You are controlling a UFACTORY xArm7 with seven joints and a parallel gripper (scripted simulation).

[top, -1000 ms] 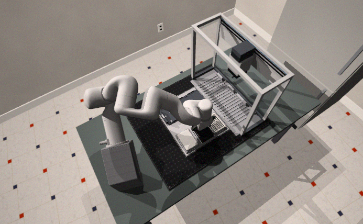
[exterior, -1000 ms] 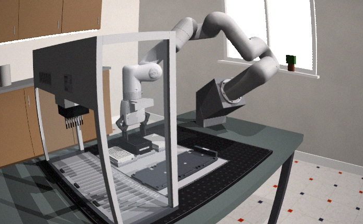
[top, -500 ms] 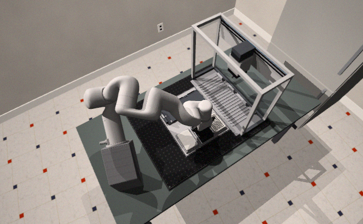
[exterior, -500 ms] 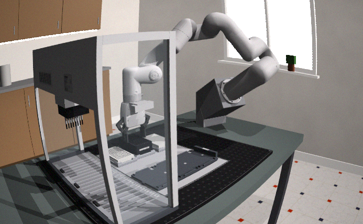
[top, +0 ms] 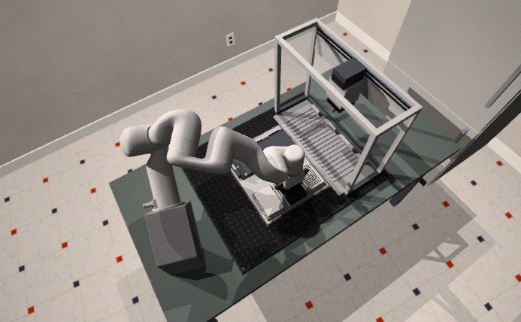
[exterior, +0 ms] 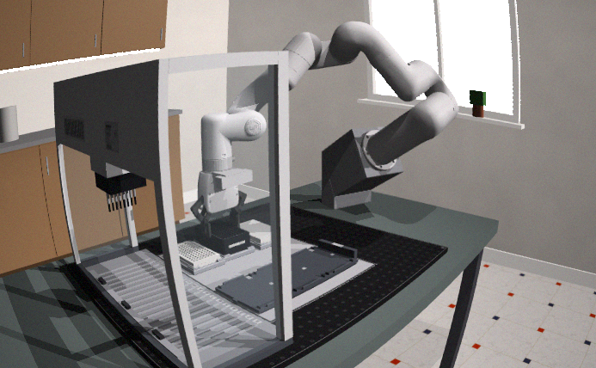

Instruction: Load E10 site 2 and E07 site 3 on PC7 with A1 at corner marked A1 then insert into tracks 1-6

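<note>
While the gripper [exterior: 219,218] hangs with its fingers spread wide and nothing clamped between them, they straddle the top of the dark deep-well block E07 [exterior: 229,238], which sits in the middle nest of the row beside the apron. E07 is a tall, near-black block, plainly higher than its neighbours. On its instrument side lies the 96-well plate E01 [exterior: 197,254], pale with a visible grid of wells; on the other side, partly hidden behind the frame post in the exterior view, lies the low, light 384-well plate E10 [top: 268,199]. The plate carrier PC7 [exterior: 291,272] rests flat on the light apron [exterior: 359,269], a long grey tray with small locators, its raised handle end pointing away from the loading rails [exterior: 153,292]; its sites show no plates. The instrument frame [exterior: 280,182] stands just past the nests, one upright close to the gripper's wrist, while the pipetting head [exterior: 119,187] hangs farther back. Around E07 the neighbouring plates leave only narrow gaps; above it the room is open.
</note>
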